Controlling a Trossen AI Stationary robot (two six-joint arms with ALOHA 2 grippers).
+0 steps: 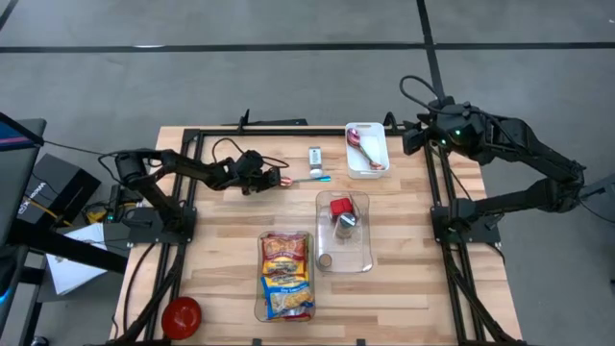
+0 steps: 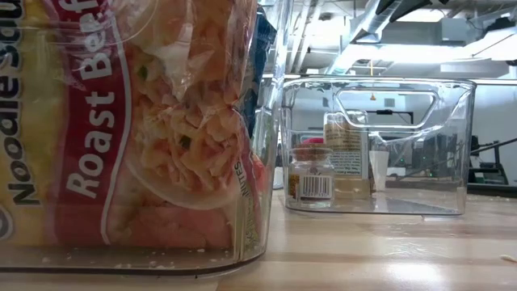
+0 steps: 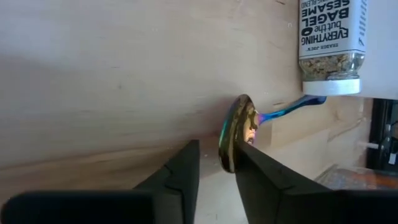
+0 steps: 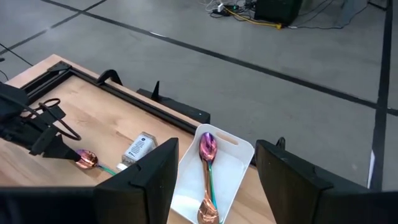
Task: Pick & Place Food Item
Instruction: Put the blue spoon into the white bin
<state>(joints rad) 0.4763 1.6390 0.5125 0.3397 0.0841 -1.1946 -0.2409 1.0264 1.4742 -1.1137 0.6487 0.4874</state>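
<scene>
A spoon with a copper bowl (image 3: 239,124) and a blue handle (image 1: 312,178) lies on the wooden table, left of a seasoning jar (image 1: 315,156) that lies on its side. My left gripper (image 1: 269,180) reaches low over the table from the left and is narrowly open, with the bowl's near rim between its fingertips (image 3: 216,148). My right gripper (image 1: 413,135) hangs open high over the table's far right corner, holding nothing. A noodle packet (image 1: 285,274) lies in a clear bin at the near middle. My left gripper comes slanting down from the table's left. The bowl's near rim (image 3: 227,155) lies against one finger (image 3: 255,168), while a gap shows between the rim and the other finger (image 3: 186,168). The spoon rests on the table.
A white tray (image 1: 382,144) at the far edge holds two more spoons (image 4: 208,168). A clear bin (image 1: 327,252) right of centre holds a red-lidded jar (image 1: 341,207) and other small items. A red round object (image 1: 181,315) sits near the front left corner.
</scene>
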